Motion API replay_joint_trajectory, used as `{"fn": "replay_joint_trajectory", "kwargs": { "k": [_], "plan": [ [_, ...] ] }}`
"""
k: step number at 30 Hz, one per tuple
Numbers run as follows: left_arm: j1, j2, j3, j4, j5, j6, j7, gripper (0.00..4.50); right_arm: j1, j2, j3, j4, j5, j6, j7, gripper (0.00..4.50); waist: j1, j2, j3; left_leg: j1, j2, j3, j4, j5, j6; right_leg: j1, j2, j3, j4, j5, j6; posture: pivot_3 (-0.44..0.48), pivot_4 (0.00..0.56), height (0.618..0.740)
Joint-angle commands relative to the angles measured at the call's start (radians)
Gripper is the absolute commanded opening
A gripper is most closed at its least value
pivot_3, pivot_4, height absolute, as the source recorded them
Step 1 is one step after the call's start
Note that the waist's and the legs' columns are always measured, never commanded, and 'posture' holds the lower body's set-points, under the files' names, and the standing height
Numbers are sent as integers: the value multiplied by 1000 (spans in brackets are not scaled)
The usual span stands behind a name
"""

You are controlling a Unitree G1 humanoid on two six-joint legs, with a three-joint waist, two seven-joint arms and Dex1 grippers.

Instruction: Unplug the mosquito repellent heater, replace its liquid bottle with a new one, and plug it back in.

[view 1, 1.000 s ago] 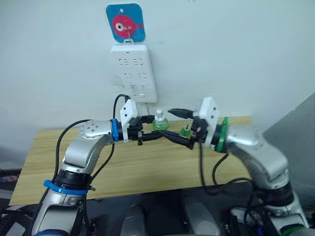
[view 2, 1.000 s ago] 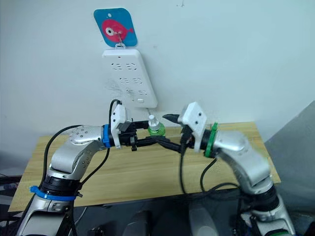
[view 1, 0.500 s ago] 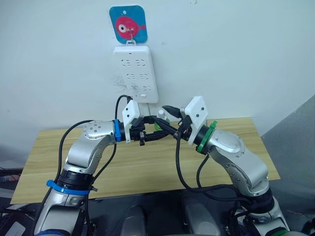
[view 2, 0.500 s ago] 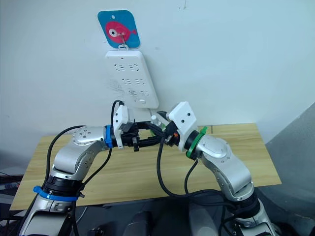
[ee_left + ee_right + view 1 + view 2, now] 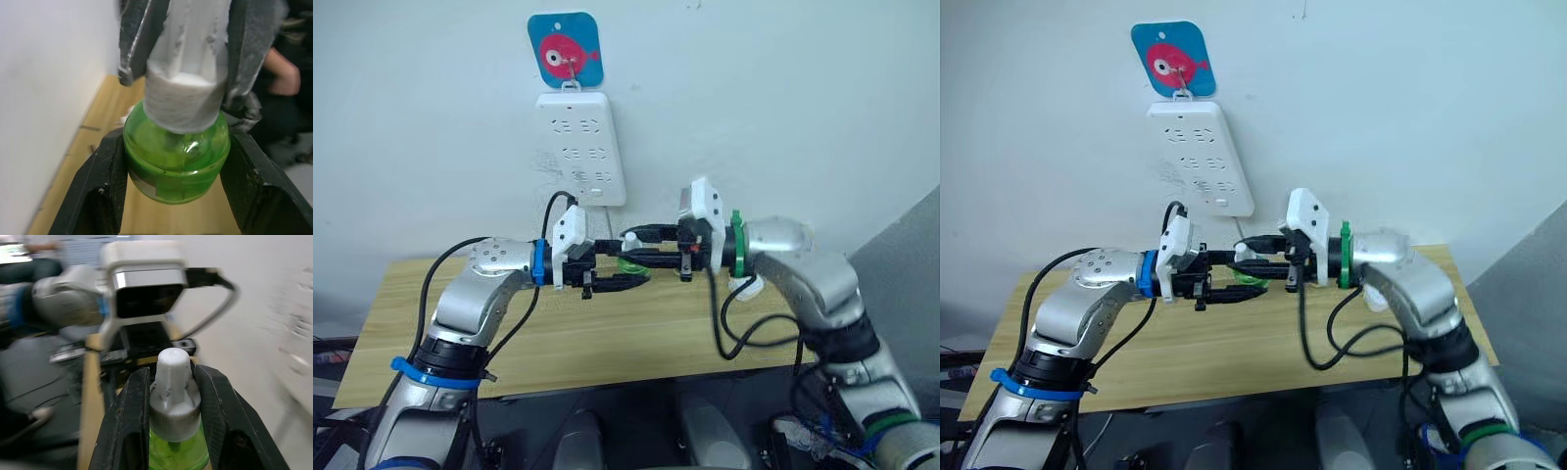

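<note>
Both arms are raised above the wooden table (image 5: 607, 338), meeting in front of the white wall just below the white power strip (image 5: 579, 147), which hangs from a hook under a blue plaque with a pink fish (image 5: 565, 48).

Left gripper (image 5: 173, 169): its two black fingers (image 5: 100, 191) are clamped on the round green body of the liquid bottle (image 5: 176, 161), one finger on each side, touching it. In the head views this gripper (image 5: 626, 272) points toward the robot's right, with the green of the bottle showing between its fingers.

Right gripper (image 5: 171, 396): its fingers (image 5: 129, 421) are pressed against the bottle's white cap (image 5: 173, 387), pinching it from both sides. In the head views this gripper (image 5: 641, 245) points toward the robot's left, so the two grippers face each other and overlap at the bottle. The bottle is held clear of the table, between the two wrists.

Mosquito repellent heater (image 5: 747, 284): a small rounded white item shows just behind and below the right forearm, near the table's far edge; its details cannot be made out.

A black cable (image 5: 744, 333) loops under the right arm
</note>
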Motion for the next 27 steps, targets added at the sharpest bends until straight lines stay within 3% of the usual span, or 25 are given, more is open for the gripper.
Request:
{"fn": "replay_joint_trajectory", "kwargs": {
  "k": [1,2,7,12,14,20,27],
  "plan": [
    [-15,9,20,-45,-35,12,-16,2313,-55,-26,24,68,3,-58,158,997,1,0,0,0,0,0,0,0,0,0,0,0,0,0,0,-113,155,725],
    [-20,5,22,-41,-32,11,-11,2313,-62,-31,27,76,-4,-54,166,997,1,0,0,0,0,-1,0,0,0,0,0,0,0,0,0,-113,155,725],
    [-17,-13,34,-39,-12,-5,28,2313,-54,-37,-69,58,30,-13,95,2763,2,0,0,0,0,0,1,0,0,0,-1,0,0,0,0,-119,152,725],
    [-1,-37,33,-32,10,-46,69,2313,49,-99,-146,-108,23,16,-25,4500,4,0,0,-1,0,-1,1,0,0,0,-1,0,-1,0,0,-131,155,725],
    [-5,-59,31,-22,23,-61,100,2313,149,-71,-153,-234,-22,33,-175,4500,3,0,0,-1,0,-1,0,0,0,0,-1,0,0,0,0,-132,156,725],
    [-3,-100,31,-15,54,-80,173,2313,323,153,-115,-504,-127,145,-622,4500,-2,1,-1,0,1,2,1,0,0,-1,0,3,3,0,0,-142,155,725],
    [-10,-119,21,1,65,-87,200,2313,353,204,-17,-526,-216,176,-747,4500,2,1,-4,0,0,2,1,0,0,-1,0,3,2,0,0,-156,157,725]
  ]
}}
